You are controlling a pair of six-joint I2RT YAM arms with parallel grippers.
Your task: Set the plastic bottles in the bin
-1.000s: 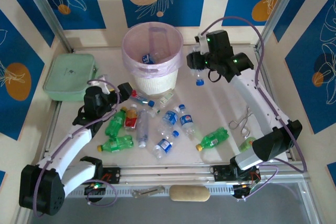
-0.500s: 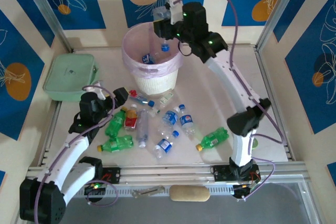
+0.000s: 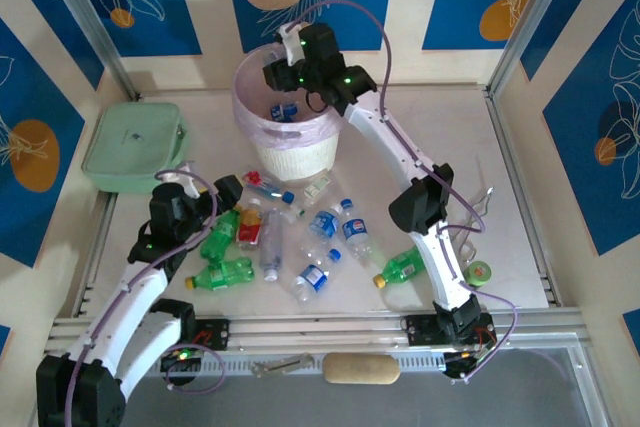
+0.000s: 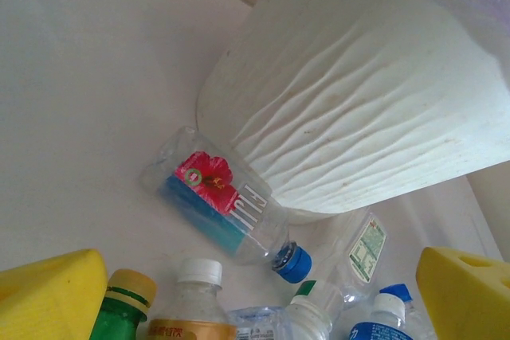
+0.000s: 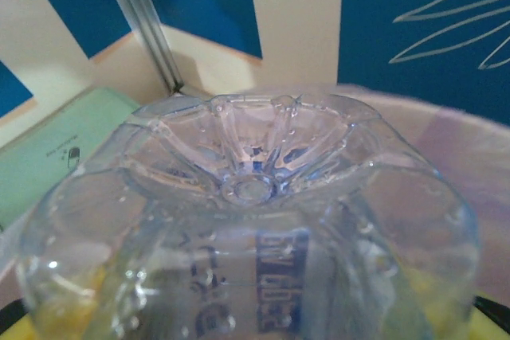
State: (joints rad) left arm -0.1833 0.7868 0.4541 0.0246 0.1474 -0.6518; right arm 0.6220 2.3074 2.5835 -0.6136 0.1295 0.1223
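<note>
One clear bottle pinched tight in right end effector, upper centre, over bin mouth; long axis across end effector, base up, drop straight below. Left end effector spread wide, empty, beside red-labelled bottle at bin's foot.

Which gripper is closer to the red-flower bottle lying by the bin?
Left. The left gripper is just beside the red-flower bottle; the right gripper is up over the bin.

Scattered bottles beside pink-lined bin
</note>
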